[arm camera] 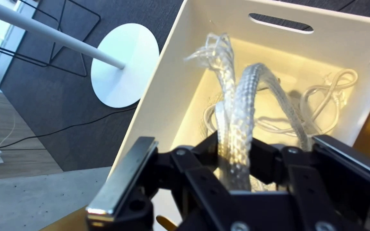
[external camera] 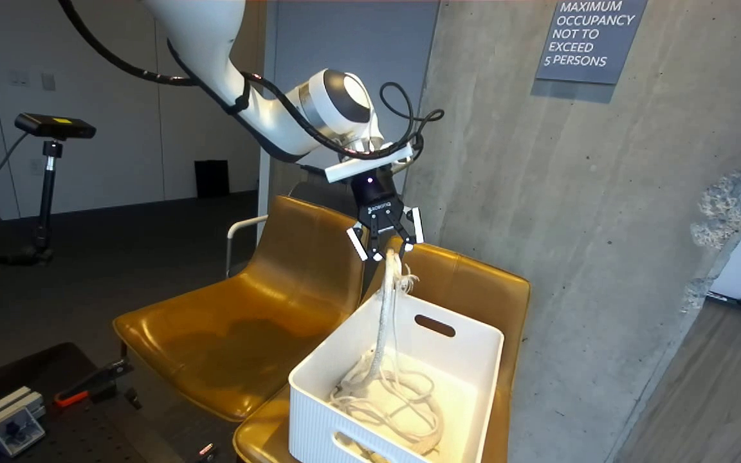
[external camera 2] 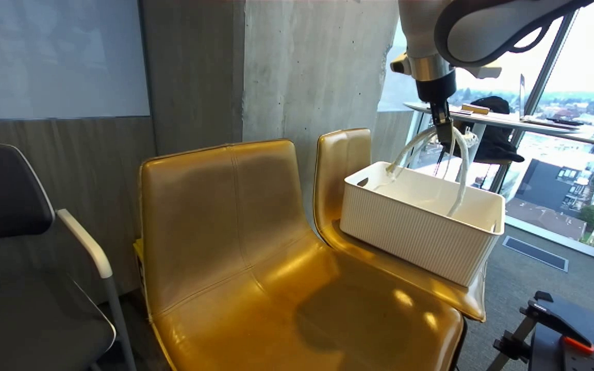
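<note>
Braided rope (arm camera: 244,99), clamped in my hand (external camera: 392,252).
I grip it above the white bin (external camera 2: 410,232), its lengths drooping down inside.

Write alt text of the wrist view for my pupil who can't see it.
A black robot gripper clamps a pale braided rope, frayed at one end, above a white bin. Pale cord lies looped inside the bin, and outside it a round white base with a pole stands on a dark floor.
</note>
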Robot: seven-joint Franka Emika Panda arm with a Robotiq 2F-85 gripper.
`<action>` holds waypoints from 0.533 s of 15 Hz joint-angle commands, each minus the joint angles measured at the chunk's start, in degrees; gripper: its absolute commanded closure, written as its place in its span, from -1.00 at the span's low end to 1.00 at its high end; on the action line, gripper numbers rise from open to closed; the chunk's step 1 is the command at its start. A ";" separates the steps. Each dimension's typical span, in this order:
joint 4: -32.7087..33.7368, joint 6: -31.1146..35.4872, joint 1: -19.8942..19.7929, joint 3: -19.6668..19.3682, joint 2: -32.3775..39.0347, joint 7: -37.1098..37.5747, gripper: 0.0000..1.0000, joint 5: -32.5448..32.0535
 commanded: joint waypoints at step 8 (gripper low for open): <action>-17.16 20.42 -2.17 -0.70 -6.90 7.97 -0.12 -2.11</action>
